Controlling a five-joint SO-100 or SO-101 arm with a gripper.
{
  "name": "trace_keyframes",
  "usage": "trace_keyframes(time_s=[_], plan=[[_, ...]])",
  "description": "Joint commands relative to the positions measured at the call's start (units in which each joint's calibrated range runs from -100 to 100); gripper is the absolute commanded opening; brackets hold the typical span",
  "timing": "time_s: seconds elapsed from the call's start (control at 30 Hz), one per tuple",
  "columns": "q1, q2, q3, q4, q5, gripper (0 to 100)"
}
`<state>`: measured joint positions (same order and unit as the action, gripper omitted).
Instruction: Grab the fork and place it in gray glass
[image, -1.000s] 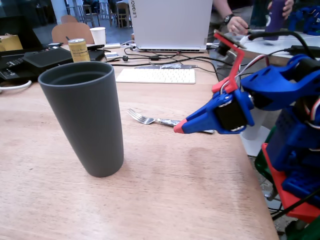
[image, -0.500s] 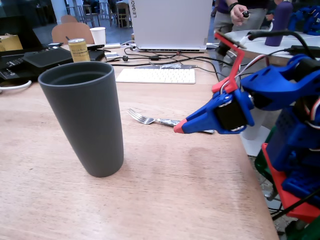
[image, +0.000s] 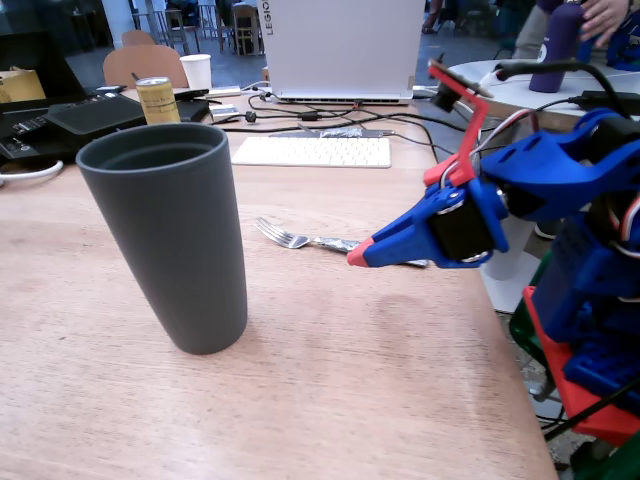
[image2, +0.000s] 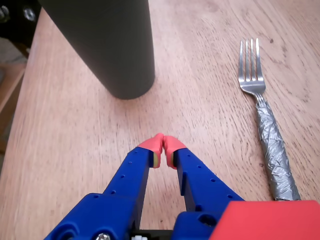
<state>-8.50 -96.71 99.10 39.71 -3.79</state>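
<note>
Now the fork (image2: 265, 125) lies right of the closed hand (image2: 163, 144)

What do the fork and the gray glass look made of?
Fork: shiny silver metal at the tines; its handle is wrapped in crinkled gray tape or foil. Gray glass: opaque matte dark gray, no shine, probably plastic rather than glass.
</note>
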Motion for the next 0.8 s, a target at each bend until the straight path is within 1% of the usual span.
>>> trace_keyframes(time_s=[0.0,0.57,0.63,0.77], plan=[[0.0,-0.4,0.4,-0.1,0.0,0],[0.0,-0.4,0.4,-0.1,0.0,0],[-1.5,-0.3,0.3,0.4,-0.4,0],[-1.3,0.7,-0.4,0.4,-0.3,0]])
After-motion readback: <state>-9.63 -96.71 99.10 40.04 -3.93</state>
